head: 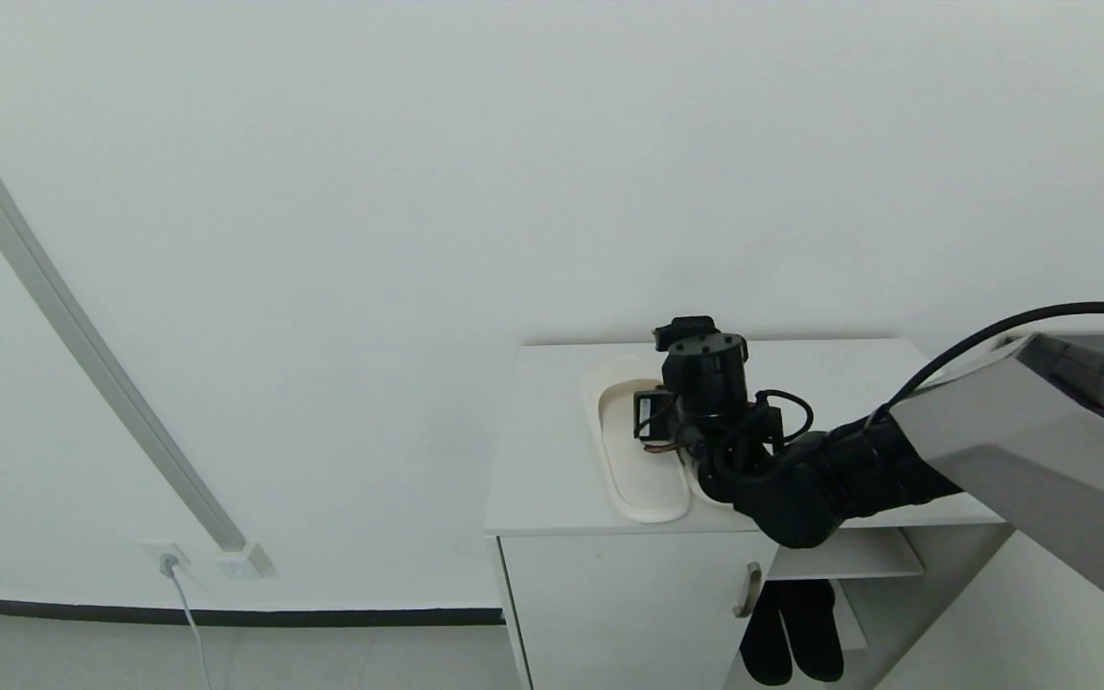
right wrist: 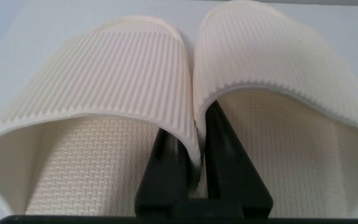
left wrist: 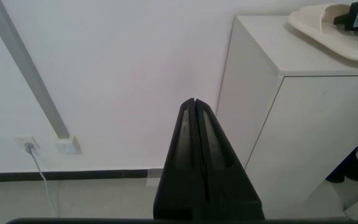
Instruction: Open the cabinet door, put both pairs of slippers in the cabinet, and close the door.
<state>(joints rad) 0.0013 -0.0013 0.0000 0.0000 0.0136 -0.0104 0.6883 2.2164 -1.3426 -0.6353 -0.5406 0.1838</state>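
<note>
**Cream slippers (right wrist: pixel 129 81) clamped in the right gripper (right wrist: pixel 194 155) on the cabinet (head: pixel 552 479)**

The cream slippers lie side by side on the cabinet top, touching each other, directly under the right gripper. One finger (right wrist: pixel 229 162) sits inside each slipper. The two adjoining inner walls are pinched between the fingers, so the gap between them is narrow. The ribbed toe straps lie just ahead of the fingertips and the open heels spread to either side of the wrist.

The black slippers (head: pixel 792 632) stand well below this gripper, inside the open compartment under a shelf. They are just beside the door (head: pixel 629 613) and its handle (head: pixel 749 589).

The left gripper (left wrist: pixel 194 106) hangs off the cabinet's side, well apart from both pairs. Its fingers are pressed together and hold nothing.
</note>
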